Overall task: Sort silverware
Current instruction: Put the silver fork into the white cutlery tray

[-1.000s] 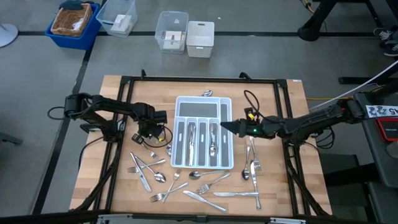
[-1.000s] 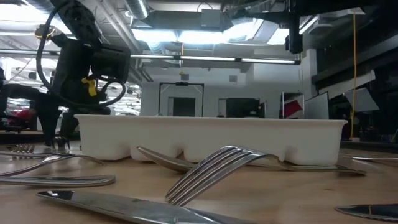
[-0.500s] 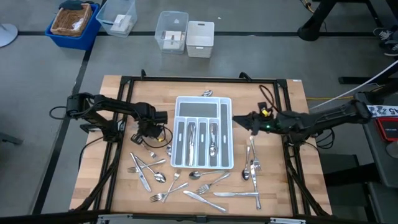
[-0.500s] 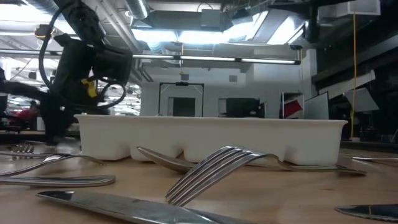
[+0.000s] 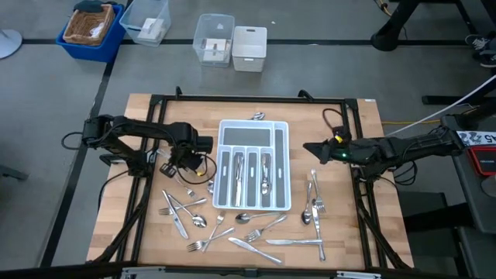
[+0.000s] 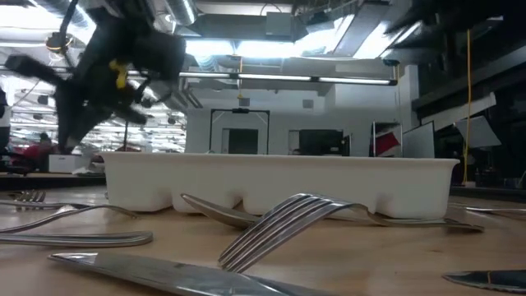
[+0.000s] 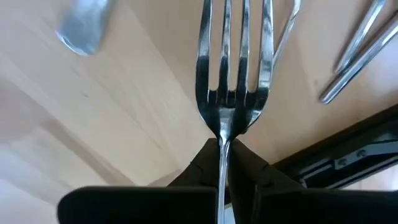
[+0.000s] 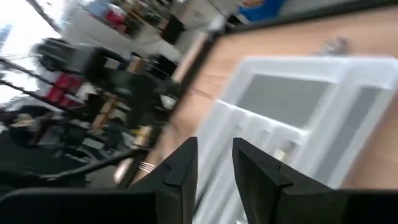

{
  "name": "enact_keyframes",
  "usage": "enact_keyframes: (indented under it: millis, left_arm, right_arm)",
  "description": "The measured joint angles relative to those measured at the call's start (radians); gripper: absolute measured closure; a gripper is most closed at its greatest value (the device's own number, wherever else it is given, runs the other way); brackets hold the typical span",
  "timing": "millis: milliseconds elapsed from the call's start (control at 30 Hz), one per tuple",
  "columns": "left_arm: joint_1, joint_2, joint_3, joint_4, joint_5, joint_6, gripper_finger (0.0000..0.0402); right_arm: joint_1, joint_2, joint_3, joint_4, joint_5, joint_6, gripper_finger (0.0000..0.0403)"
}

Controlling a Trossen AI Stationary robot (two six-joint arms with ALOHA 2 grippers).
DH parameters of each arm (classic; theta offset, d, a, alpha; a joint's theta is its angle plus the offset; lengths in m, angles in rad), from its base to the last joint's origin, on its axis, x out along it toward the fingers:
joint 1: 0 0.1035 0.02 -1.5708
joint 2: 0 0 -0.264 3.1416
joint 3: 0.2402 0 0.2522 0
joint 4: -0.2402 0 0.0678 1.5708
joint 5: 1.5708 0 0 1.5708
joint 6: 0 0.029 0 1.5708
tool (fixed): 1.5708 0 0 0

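Fork (image 7: 232, 74) pinched tight in the left gripper (image 7: 224, 163), just left of the tray (image 5: 282, 130); right gripper (image 5: 308, 149), fingers slightly parted and empty, hovers beside the tray's right edge.

You are looking at a robotics lab: exposed ceiling ducts (image 6: 246, 25), storage bins (image 5: 93, 29) (on grey floor), framed wooden table (image 5: 341, 232).

A light wooden counter (image 5: 147, 225) edged by a black metal frame (image 5: 248, 99) carries a white plastic divided tray (image 5: 253, 132) at its middle, with shiny silver-coloured metal silverware (image 5: 256, 236) lying scattered beside it.
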Motion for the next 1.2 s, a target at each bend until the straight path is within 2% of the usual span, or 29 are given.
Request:
enact_keyframes:
  millis: [133,233,333,500,600,733,967,1067,1200]
  left_arm:
    - [-0.037,-0.001,0.113,-0.010,0.000,0.019,0.0399]
    - [-0.068,-0.001,0.199,0.069,-0.003,0.076,0.0400]
    - [-0.104,-0.002,0.263,0.273,-0.003,0.160,0.0399]
    - [-0.165,0.008,0.263,0.745,0.010,0.362,0.0398]
    - [-0.192,0.046,0.260,0.903,0.037,0.432,0.0398]
    - [-0.214,0.121,0.259,0.955,0.039,0.491,0.0397]
    - [-0.229,0.291,0.258,0.998,0.037,0.718,0.0397]
    - [-0.229,0.356,0.258,1.044,0.030,0.791,0.0396]
    - [-0.223,0.415,0.258,1.071,0.007,0.814,0.0396]
  right_arm:
    - [0.000,0.000,0.000,-0.172,-0.002,0.167,0.0300]
    - [0.000,0.001,0.000,-0.285,-0.005,0.301,0.0300]
    - [0.000,0.000,0.000,-0.361,-0.015,0.390,0.0300]
    - [0.000,0.000,0.000,-0.428,-0.053,0.502,0.0300]
    - [0.000,0.001,0.000,-0.431,-0.080,0.512,0.0300]
    - [0.000,0.001,0.000,-0.430,-0.091,0.512,0.0300]
    - [0.000,0.001,0.000,-0.429,-0.103,0.504,0.0300]
    - [0.000,0.001,0.000,-0.428,-0.154,0.521,0.0300]
    - [0.000,0.008,0.000,-0.427,-0.286,0.608,0.0300]
